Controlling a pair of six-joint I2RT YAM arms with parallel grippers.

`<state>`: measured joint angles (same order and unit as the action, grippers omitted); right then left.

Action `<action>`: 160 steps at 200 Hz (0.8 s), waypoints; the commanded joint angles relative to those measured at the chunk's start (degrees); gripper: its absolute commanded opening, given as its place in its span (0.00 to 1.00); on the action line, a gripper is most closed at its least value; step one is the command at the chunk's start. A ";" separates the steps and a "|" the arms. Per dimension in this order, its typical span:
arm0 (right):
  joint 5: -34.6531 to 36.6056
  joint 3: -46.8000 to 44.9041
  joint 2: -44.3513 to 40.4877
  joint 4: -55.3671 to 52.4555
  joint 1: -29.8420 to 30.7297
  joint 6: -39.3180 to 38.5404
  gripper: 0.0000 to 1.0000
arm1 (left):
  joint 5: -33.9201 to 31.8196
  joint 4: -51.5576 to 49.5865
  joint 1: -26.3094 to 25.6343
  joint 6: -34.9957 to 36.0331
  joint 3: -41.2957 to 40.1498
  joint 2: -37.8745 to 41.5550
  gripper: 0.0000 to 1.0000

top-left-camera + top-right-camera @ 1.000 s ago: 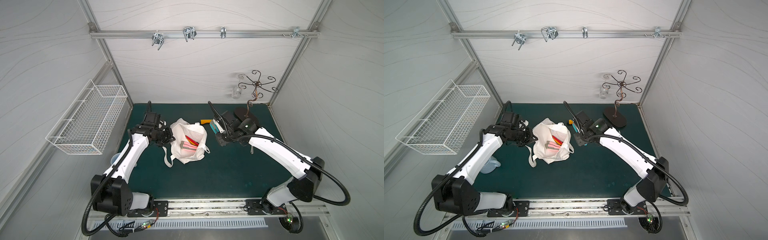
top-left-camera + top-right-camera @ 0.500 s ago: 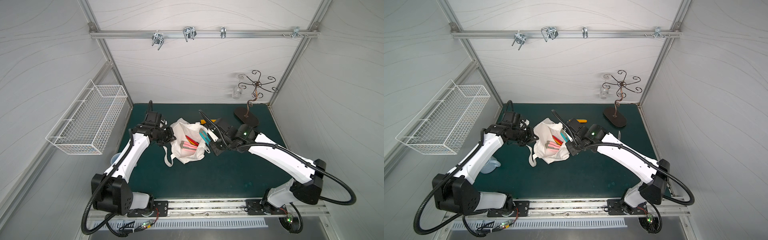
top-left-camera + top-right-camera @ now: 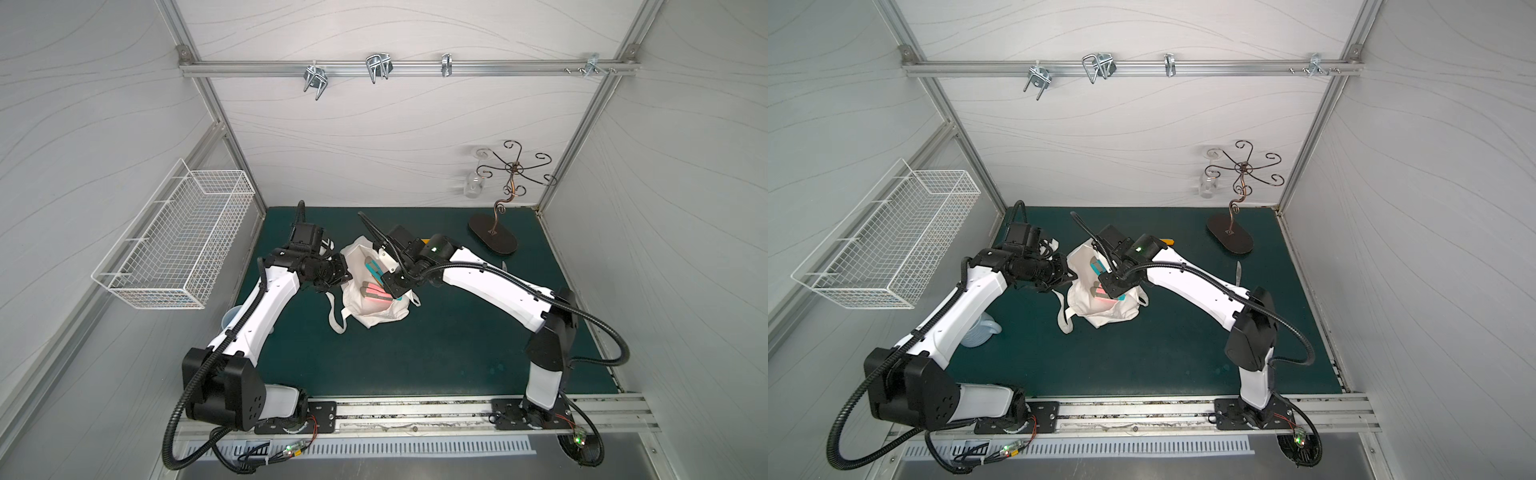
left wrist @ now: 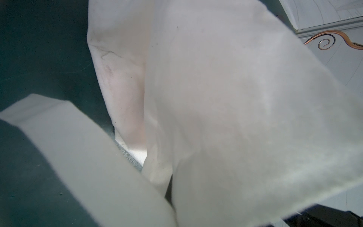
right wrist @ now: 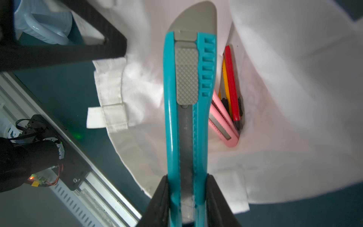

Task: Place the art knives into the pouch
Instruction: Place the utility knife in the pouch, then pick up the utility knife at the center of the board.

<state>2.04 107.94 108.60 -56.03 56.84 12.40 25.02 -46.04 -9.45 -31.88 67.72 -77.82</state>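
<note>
Art knife (image 5: 188, 118), a teal snap-off cutter with a grey slider, is pointing its grey end into the open mouth of the pouch (image 3: 374, 321), a little left of centre in both top views.

Around it, the dark green bench (image 3: 415, 353) is filling the lower middle of the frame. A white wire basket (image 3: 174, 245) is hanging on the wall at the left edge. A dark scrolled metal stand (image 3: 494, 239) is standing on the bench toward the upper right.

The pouch is slumping on the bench as plain white cloth, its mouth gaping upward. The left gripper (image 3: 341, 273) is meeting the pouch's left rim. Its fingers are lying together, pinching the cloth there, and the left wrist view is showing mostly white cloth and a strap (image 4: 78, 149) up close.

The right gripper (image 5: 187, 182) is reaching in from the right of the frame, its fingers (image 5: 159, 202) clamping the knife's handle from both sides.

A pale blue cup (image 3: 978, 332) is peeking out beside the left arm at lower left.

Deep inside the pouch, a pink cutter (image 5: 224, 125), a red cutter (image 5: 232, 88) and a yellow cutter (image 5: 225, 78) are lying side by side, touching.
</note>
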 commanded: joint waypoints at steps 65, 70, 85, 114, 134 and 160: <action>-10.36 1.40 -5.95 8.33 -15.17 -2.40 0.70 | -0.71 0.60 -0.26 0.59 1.43 0.40 0.00; -11.24 1.00 -6.07 8.95 -16.80 -1.88 0.71 | -0.69 0.64 -0.22 0.59 1.18 0.41 0.00; -14.12 0.78 -4.57 10.80 -20.87 -1.09 0.71 | -1.00 0.69 -0.21 0.68 0.86 0.26 0.00; -18.86 3.06 3.64 15.83 -27.50 0.32 0.72 | -1.04 0.85 -0.21 0.69 0.83 -0.31 0.00; -19.13 7.30 11.54 18.24 -29.70 -0.58 0.75 | -0.77 1.28 -0.21 0.43 0.92 -0.59 0.00; -15.54 11.88 19.77 21.89 -30.64 -3.75 0.81 | -0.67 1.65 -0.22 0.41 0.79 -0.66 0.00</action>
<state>-14.20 116.57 121.82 -37.87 26.50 11.81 24.82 -46.02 -9.45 -31.77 67.79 -77.95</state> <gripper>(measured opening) 0.789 0.067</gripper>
